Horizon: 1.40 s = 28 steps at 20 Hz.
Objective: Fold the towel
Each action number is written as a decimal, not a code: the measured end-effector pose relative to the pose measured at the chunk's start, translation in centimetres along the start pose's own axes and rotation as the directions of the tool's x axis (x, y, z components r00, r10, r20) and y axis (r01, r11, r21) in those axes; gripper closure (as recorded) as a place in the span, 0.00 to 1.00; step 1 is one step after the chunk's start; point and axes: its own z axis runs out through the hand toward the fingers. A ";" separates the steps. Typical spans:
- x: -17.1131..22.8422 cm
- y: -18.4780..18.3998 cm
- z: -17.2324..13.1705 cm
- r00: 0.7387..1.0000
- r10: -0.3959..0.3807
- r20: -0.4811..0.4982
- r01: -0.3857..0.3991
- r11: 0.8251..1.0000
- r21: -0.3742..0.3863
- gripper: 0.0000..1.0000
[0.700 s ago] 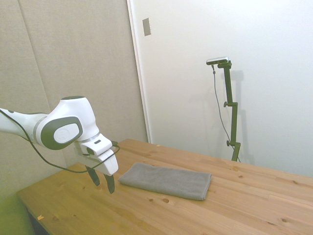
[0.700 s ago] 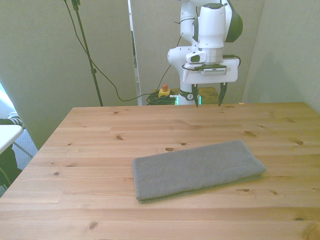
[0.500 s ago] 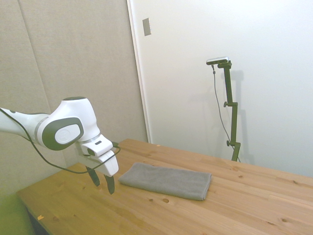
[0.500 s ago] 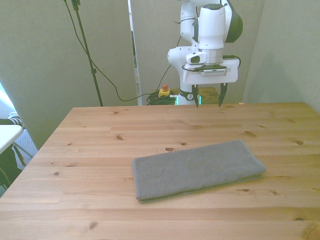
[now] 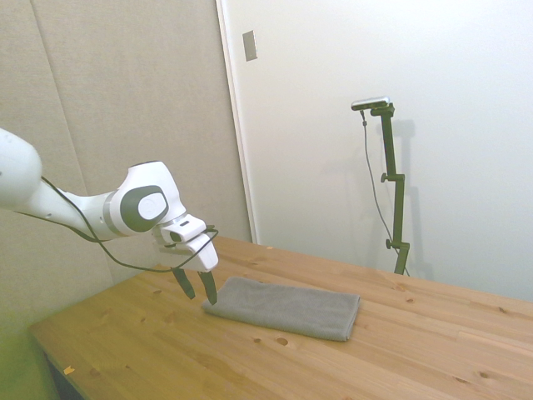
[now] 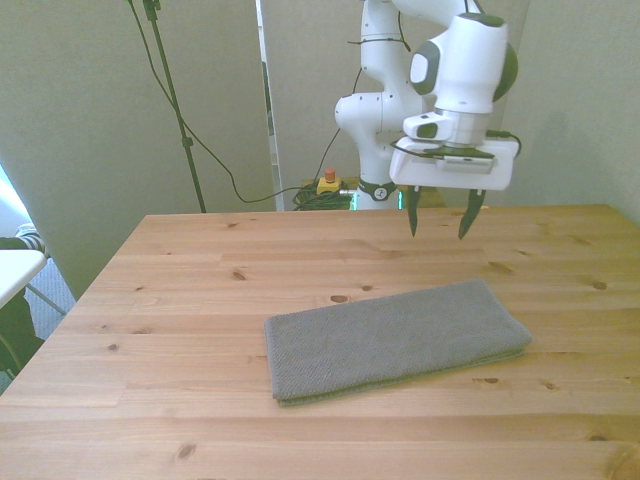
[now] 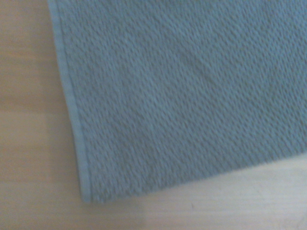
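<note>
The grey towel (image 5: 283, 307) lies flat on the wooden table (image 5: 166, 350) as a long layered rectangle. In the front view the towel (image 6: 395, 337) stretches across the table's middle. My gripper (image 6: 440, 213) hangs open above the table, just behind the towel's end on the front view's right, holding nothing. From the side, the gripper (image 5: 196, 287) hovers at the towel's near-left end, fingertips a little above the cloth. A hemmed corner of the towel (image 7: 182, 96) fills the wrist view, with bare wood beside it.
The table (image 6: 200, 260) runs on well past the towel on the camera side of the front view. A red button (image 6: 327, 178) and cables sit behind the table near the robot's base. At the front view's left edge is a white surface (image 6: 15, 268).
The arm has swung toward the towel: the gripper moved to the front view's right and forward, and now hangs by the towel's end. The towel has not moved. The fingers stay open.
</note>
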 end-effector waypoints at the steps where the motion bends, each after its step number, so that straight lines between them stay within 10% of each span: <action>1: -0.3 -1.5 0.2 0.999 -0.004 -0.037 0.004 1.000 -0.024 0.00; 13: -7.8 -14.3 2.7 0.935 -0.198 -0.294 0.120 0.957 -0.265 0.00; 28: -7.7 -15.5 6.5 0.908 -0.245 -0.341 0.119 0.929 -0.350 0.00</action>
